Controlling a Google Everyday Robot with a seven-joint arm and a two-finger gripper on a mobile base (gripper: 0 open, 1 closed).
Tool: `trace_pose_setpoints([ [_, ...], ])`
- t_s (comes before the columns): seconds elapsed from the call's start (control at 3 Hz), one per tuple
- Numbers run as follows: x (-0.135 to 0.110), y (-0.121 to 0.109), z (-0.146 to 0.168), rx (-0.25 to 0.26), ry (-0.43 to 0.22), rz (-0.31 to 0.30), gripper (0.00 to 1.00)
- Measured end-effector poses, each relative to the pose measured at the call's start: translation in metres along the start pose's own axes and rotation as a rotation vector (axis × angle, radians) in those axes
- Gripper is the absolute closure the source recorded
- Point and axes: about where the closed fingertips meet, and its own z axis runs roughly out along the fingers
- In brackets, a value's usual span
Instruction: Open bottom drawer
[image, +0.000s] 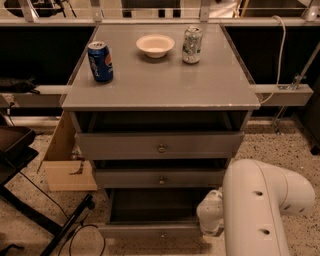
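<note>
White glossy plastic arm link (270, 200): thick, rounded, bent-tube form, with two small dark recessed holes on its side. A smaller white rounded wrist housing (211, 216) adjoins one end. The gripper is concealed below that housing, lower right.

Lab-type space w/ terrazzo floor (280, 145), cables (82, 235), rails (282, 95); tool (210, 218) by bottom drawer (145, 231).
</note>
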Motion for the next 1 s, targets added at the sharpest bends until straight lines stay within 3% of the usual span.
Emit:
trace_pose_setpoints([
  [0.33,0.0,0.0,0.0,0.0,0.0,0.0,0.04],
  [1.0,0.0,0.0,0.0,0.0,0.0,0.0,0.0],
])
